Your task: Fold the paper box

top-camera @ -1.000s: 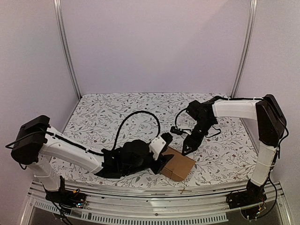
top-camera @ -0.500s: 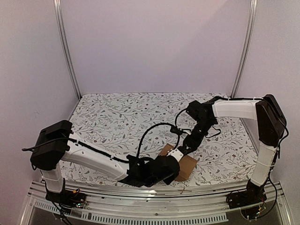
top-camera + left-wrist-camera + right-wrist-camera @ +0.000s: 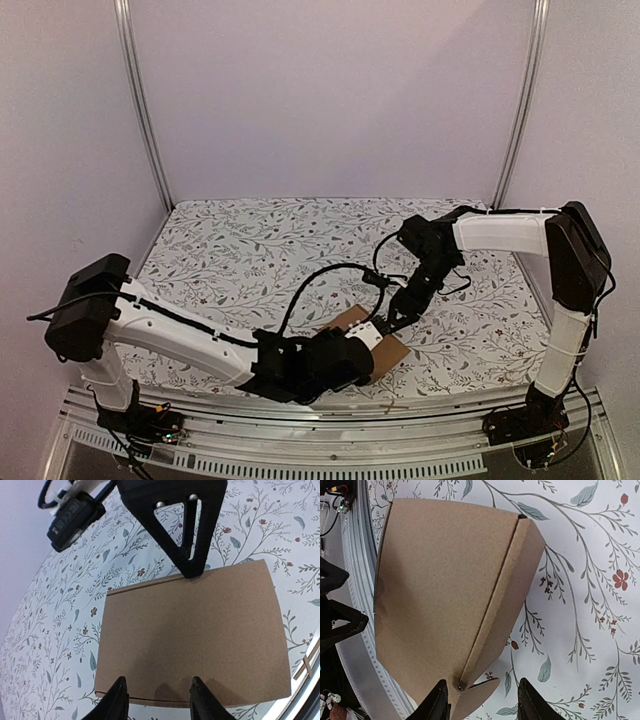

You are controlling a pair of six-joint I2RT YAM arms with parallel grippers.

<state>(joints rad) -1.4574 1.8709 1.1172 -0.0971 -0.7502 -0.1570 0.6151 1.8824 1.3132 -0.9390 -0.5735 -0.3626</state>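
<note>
The paper box (image 3: pixel 393 351) is a folded brown carton lying near the table's front edge. My left gripper (image 3: pixel 362 352) lies over its near-left part and hides some of it. In the left wrist view the box (image 3: pixel 190 630) fills the middle, and my left gripper (image 3: pixel 159 704) is open with its fingertips (image 3: pixel 120 700) over the near edge. My right gripper (image 3: pixel 392 318) is open at the box's far edge, and its black finger (image 3: pixel 192 555) points down at that edge. In the right wrist view the box (image 3: pixel 445 580) shows a creased side, with a loose flap (image 3: pixel 480 696) inside my right gripper (image 3: pixel 485 704).
A floral cloth (image 3: pixel 250 250) covers the table. A metal rail (image 3: pixel 330 420) runs along the front edge, with a small tan strip (image 3: pixel 395 405) on it. White walls and two upright posts enclose the back and sides. A black cable (image 3: pixel 320 275) loops above the left arm.
My left arm has turned and come lower over the box. My right gripper is still at the box's far edge. The box is more hidden under the left gripper.
</note>
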